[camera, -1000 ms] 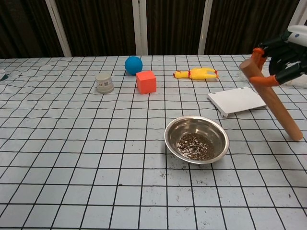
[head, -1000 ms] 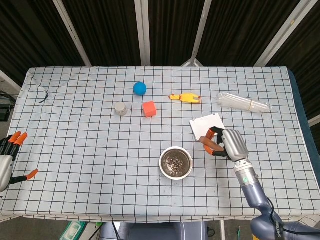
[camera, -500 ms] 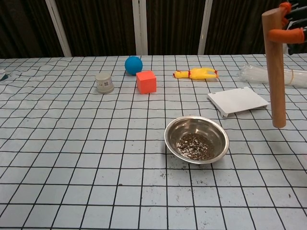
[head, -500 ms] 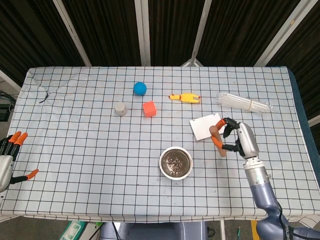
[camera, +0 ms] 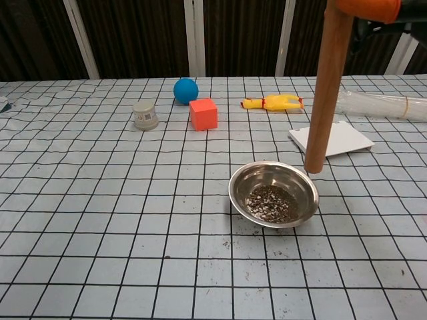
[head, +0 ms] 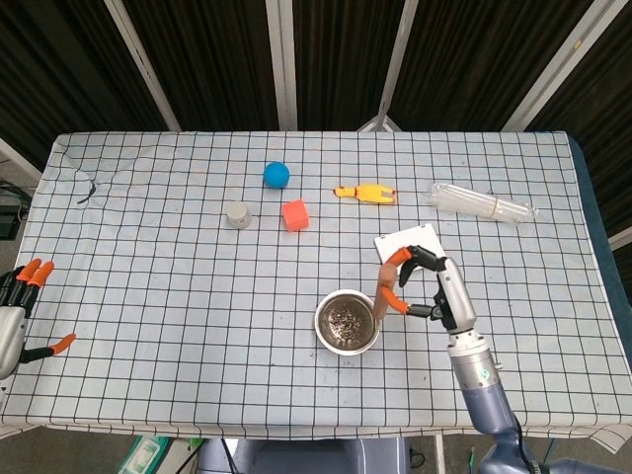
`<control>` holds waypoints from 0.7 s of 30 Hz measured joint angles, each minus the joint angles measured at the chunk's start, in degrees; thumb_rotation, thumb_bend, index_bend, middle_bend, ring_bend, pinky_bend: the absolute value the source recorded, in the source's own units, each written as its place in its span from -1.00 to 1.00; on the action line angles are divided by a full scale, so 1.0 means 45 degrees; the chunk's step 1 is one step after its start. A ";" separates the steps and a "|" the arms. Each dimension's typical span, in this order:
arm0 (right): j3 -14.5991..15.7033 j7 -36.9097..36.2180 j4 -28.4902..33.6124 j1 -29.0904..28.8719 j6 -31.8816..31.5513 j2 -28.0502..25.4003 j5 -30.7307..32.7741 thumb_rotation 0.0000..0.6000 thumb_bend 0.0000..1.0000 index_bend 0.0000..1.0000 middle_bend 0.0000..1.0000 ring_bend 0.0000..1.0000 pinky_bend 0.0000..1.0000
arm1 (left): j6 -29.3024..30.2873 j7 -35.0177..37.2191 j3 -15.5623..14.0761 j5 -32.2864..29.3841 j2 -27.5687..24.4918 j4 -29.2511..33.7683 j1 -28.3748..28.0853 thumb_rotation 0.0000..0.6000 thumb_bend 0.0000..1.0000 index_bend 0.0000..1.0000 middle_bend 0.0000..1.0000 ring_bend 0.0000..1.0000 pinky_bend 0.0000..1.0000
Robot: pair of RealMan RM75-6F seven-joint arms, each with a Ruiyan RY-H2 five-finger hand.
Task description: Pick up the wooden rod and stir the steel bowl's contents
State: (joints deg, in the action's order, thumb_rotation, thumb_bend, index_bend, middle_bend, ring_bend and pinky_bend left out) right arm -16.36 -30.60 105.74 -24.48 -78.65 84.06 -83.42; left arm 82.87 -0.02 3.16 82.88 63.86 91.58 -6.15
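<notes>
Wooden rod: clamped in right hand, tip over steel bowl rim at 2 o'clock. Only the head view shows us left hand, fingers apart. White box behind; orange cube at 11 o'clock.

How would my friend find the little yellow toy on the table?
Start at the checkered table and go to its far side, behind the steel bowl. The yellow rubber chicken lies flat there, between the red cube and the clear plastic bag. It is the only yellow, long, animal-shaped thing.
</notes>
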 measured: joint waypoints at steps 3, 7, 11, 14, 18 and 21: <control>0.0121 -0.0425 -0.0345 -0.0111 -0.0139 0.0651 -0.0249 1.00 0.05 0.63 0.19 0.30 0.19 | 0.0031 -0.0112 -0.0005 0.0049 0.0053 -0.0066 -0.0008 1.00 -0.94 -1.00 -1.00 -1.00 -0.98; 0.0241 -0.0618 -0.0775 -0.0298 -0.0201 0.1379 -0.0450 1.00 0.05 0.63 0.19 0.30 0.19 | 0.0033 -0.0227 -0.0023 0.0094 0.0097 -0.0105 -0.0024 1.00 -0.94 -1.00 -1.00 -1.00 -0.98; 0.0238 -0.0799 -0.1345 -0.0491 -0.0230 0.2091 -0.0466 1.00 0.05 0.63 0.19 0.30 0.19 | 0.0034 -0.0221 -0.0016 0.0066 0.0110 -0.0108 -0.0018 1.00 -0.94 -1.00 -1.00 -1.00 -0.98; 0.0219 -0.0927 -0.1833 -0.0577 -0.0280 0.2509 -0.0436 1.00 0.04 0.63 0.19 0.30 0.19 | 0.0010 -0.0197 -0.0008 0.0048 0.0109 -0.0116 -0.0025 1.00 -0.94 -1.00 -1.00 -1.00 -0.98; 0.0215 -0.1096 -0.2632 -0.0655 -0.0339 0.3017 -0.0379 1.00 0.04 0.63 0.19 0.30 0.19 | -0.0032 -0.0162 -0.0023 0.0068 0.0094 -0.0120 -0.0044 1.00 -0.94 -1.00 -1.00 -1.00 -0.98; 0.0199 -0.1310 -0.3241 -0.0697 -0.0343 0.3381 -0.0251 1.00 0.04 0.63 0.19 0.30 0.19 | -0.0035 -0.0124 -0.0029 0.0078 0.0082 -0.0124 -0.0043 1.00 -0.94 -1.00 -1.00 -1.00 -0.98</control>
State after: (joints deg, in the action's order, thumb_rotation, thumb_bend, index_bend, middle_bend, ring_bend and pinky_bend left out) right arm -15.46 -36.50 91.15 -27.61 -80.19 99.28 -84.55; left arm 82.71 -0.57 3.03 83.23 64.23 91.02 -6.35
